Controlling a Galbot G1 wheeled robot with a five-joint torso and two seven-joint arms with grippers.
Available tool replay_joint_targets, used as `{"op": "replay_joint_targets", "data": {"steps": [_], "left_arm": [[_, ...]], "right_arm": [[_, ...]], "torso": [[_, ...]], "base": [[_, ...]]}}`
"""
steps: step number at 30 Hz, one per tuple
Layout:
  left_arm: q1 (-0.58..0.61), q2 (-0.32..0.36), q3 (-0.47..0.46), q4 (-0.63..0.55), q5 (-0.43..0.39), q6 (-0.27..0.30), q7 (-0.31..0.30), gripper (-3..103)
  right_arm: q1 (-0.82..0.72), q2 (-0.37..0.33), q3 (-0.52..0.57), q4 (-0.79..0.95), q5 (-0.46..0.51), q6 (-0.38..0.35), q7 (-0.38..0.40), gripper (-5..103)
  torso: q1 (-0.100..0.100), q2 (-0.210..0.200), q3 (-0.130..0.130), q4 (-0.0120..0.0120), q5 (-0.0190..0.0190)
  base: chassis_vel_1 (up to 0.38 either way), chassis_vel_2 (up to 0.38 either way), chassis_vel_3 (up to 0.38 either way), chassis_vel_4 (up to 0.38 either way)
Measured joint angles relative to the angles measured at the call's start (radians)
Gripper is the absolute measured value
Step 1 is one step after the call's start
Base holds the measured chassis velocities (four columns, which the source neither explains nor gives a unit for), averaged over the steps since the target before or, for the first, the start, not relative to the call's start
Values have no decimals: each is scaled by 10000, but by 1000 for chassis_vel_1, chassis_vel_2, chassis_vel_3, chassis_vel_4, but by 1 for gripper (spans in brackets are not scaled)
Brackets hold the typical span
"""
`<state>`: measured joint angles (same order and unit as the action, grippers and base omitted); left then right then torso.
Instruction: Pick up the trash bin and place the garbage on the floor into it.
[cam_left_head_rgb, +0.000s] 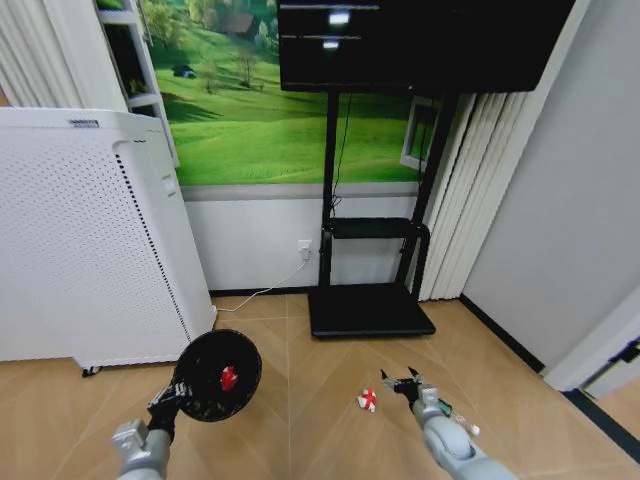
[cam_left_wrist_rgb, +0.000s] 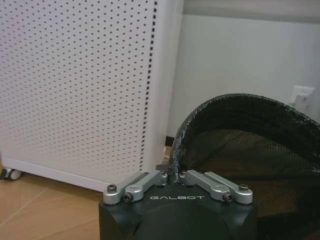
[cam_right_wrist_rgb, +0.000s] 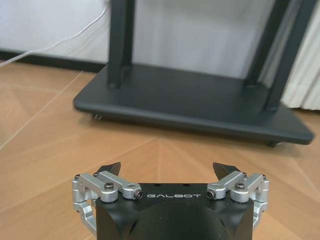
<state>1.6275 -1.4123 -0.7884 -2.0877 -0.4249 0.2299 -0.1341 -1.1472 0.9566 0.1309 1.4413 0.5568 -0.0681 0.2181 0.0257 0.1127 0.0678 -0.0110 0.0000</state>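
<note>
My left gripper (cam_left_head_rgb: 166, 399) is shut on the rim of the black trash bin (cam_left_head_rgb: 213, 375), which hangs lifted and tipped so its mouth faces me. A red wad of garbage (cam_left_head_rgb: 228, 377) lies inside it. The left wrist view shows that gripper (cam_left_wrist_rgb: 175, 176) pinching the mesh bin's rim (cam_left_wrist_rgb: 240, 107). On the floor (cam_left_head_rgb: 300, 430) lies a red-and-white wad (cam_left_head_rgb: 367, 401). Just right of it my right gripper (cam_left_head_rgb: 401, 383) is open and empty; its jaws (cam_right_wrist_rgb: 167, 169) stand wide apart over bare parquet. A small clear bottle (cam_left_head_rgb: 452, 413) lies partly hidden beside the right arm.
A tall white perforated appliance (cam_left_head_rgb: 90, 240) stands at the left, close behind the bin. A black TV stand base (cam_left_head_rgb: 370, 311) sits ahead against the wall, with a white cable (cam_left_head_rgb: 262, 291) running to a socket. Open floor lies between the arms.
</note>
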Motion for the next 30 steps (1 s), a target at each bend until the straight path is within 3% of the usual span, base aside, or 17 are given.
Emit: {"op": "replay_joint_targets", "data": {"steps": [1,3,10,17,30], "left_arm": [[0,0,0,0,0,0,0,3],[-64,375,-325,525,19,117,-170,3],[-447,656,-310,1302,129,120,-258,3],[-747,788,-110,1395,50,120,-264,3],[-794,804,400,1020,72,136,-146,3]], "right_arm": [[0,0,0,0,0,0,0,100],[715,53,-1324,-670,1,-135,119,100],[1555,501,-2625,-2049,234,-132,148,100],[2012,1016,-3070,-3155,421,-132,144,100],[2600,2623,-3281,-4937,303,-116,122,100]], "torso": [[0,0,0,0,0],[0,0,0,-3,0],[0,0,0,-3,-1],[-1,-1,0,-5,-1],[-2,0,-1,-3,-2]], "base": [[0,0,0,0],[0,0,0,0],[0,0,0,0],[0,0,0,0],[0,0,0,0]]}}
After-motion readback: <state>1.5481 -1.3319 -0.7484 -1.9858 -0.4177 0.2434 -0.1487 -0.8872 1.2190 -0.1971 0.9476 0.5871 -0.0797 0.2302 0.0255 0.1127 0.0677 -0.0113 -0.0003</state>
